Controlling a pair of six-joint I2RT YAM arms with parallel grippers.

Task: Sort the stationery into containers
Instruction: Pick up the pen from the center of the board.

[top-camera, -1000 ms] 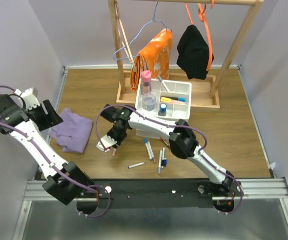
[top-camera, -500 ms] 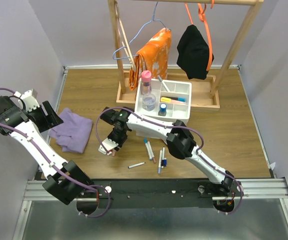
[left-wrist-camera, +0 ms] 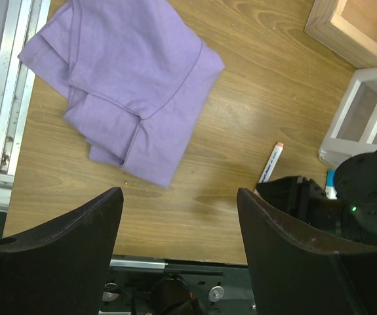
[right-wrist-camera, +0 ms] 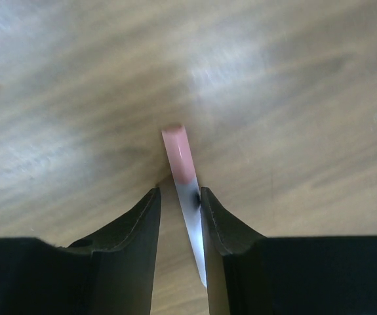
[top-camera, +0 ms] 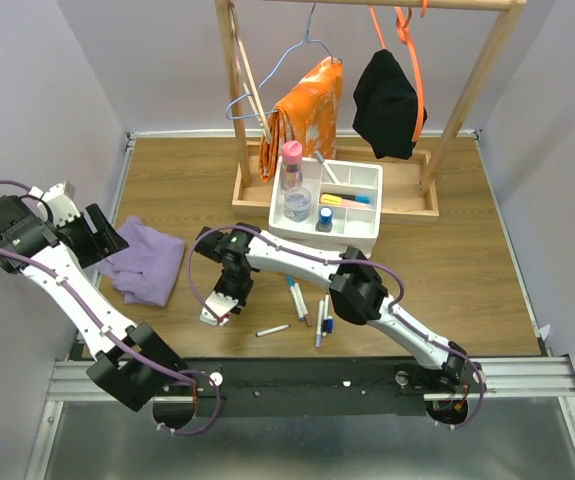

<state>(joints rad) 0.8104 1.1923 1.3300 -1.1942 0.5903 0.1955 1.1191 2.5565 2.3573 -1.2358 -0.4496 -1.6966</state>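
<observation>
My right gripper is low over the table, left of the loose pens. In the right wrist view its jaws straddle a white pen with a pink cap. The pen touches the right finger, and a small gap shows on the left. Several more pens lie on the wood in front of the white divided tray. The tray holds a pink-capped bottle, a blue-capped bottle and pens. My left gripper is open and empty, raised at the far left.
A purple cloth lies on the table under the left gripper and also shows in the left wrist view. A wooden clothes rack with orange and black garments stands behind the tray. The metal rail runs along the near edge.
My right gripper has moved toward the near edge and down to the table, ending around the pink-capped pen. The left arm has hardly moved.
</observation>
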